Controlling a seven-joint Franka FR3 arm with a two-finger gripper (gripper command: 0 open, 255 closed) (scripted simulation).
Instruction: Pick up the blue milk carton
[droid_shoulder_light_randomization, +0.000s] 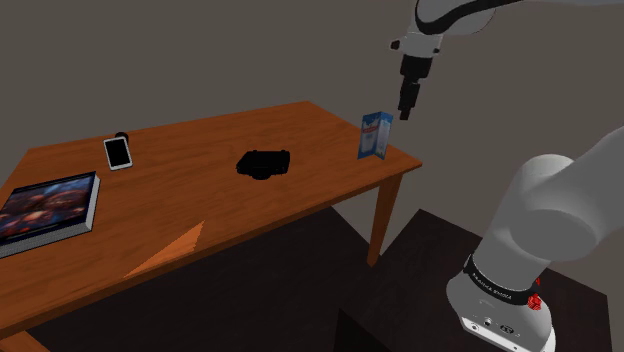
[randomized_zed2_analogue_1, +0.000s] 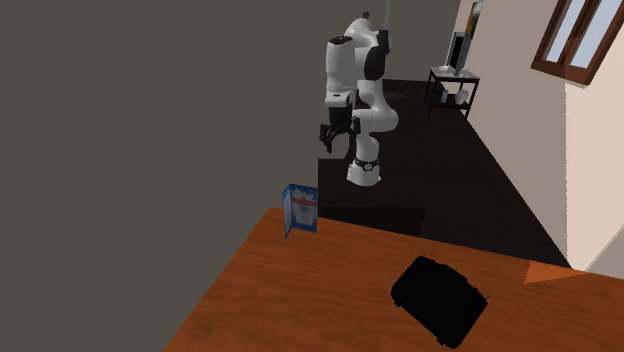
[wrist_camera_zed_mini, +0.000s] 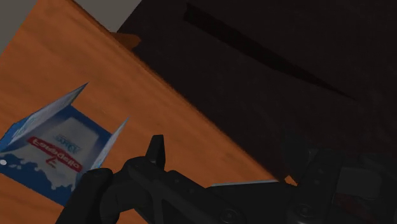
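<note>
Hanging in the air, the claw (droid_shoulder_light_randomization: 407, 103) is just above and to the shoulder view's right of the blue milk carton (droid_shoulder_light_randomization: 374, 135), apart from it; whether it is open or closed cannot be told. The carton stands upright at the right corner of the wooden worktop (droid_shoulder_light_randomization: 200, 195), close to the edge. In the wrist view the claw's own black body covers the carton's lower side, and the printing on the blue face is too blurred to read.

Near the middle of the worktop, well left of the carton, lies a black object (droid_shoulder_light_randomization: 264, 162) whose form is hard to make out. Farther left a phone (droid_shoulder_light_randomization: 118, 152) lies flat, with a small dark thing (droid_shoulder_light_randomization: 122, 134) just behind it, too small to identify. A book (droid_shoulder_light_randomization: 45, 205) lies at the far left, cut off by the picture's edge. Nothing stands between the claw and the carton.
</note>
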